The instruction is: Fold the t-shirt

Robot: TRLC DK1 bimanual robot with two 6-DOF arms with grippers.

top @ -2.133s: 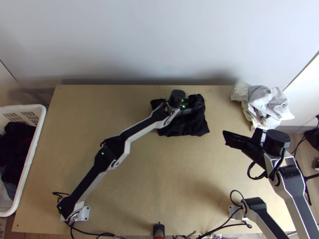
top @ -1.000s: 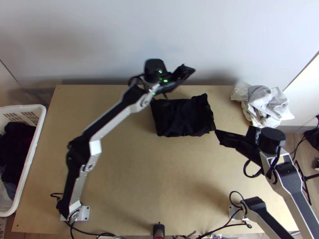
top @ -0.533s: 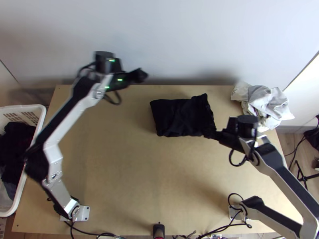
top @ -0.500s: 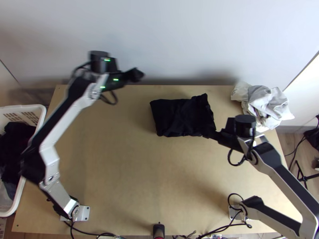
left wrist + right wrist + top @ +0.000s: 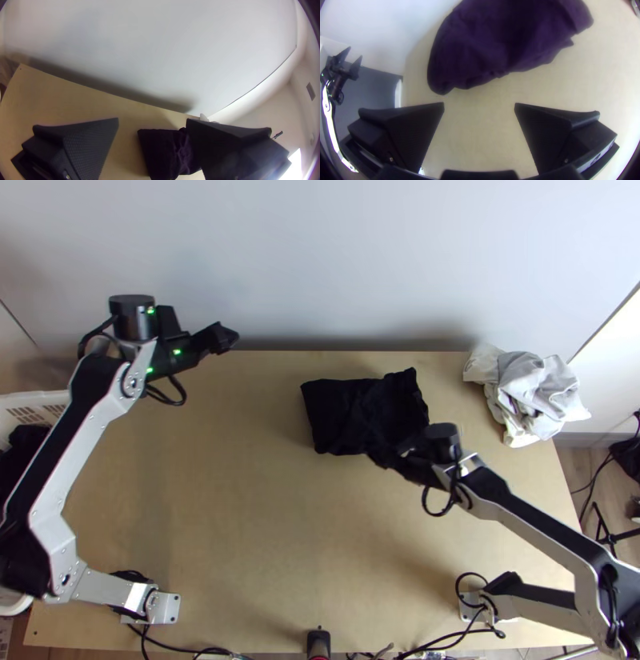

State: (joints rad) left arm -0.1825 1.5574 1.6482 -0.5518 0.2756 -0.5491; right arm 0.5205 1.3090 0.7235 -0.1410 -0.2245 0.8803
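Left tool [image 5: 222, 338] swung outward, right tool [image 5: 386, 460] inward, both spread; black t-shirt [image 5: 340, 412] near-rectangular, wrinkled.

Bunched pale cloth [image 5: 534, 390], white basket [image 5: 32, 399], apparently with dark fabric [image 5: 22, 444].

Soft shadows cross the wall [image 5: 336, 260]; 2 views have dark corners.

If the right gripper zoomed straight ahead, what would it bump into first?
Probably the black t-shirt, just beyond the open right gripper. The gripper's height is unclear, so the table might come first.
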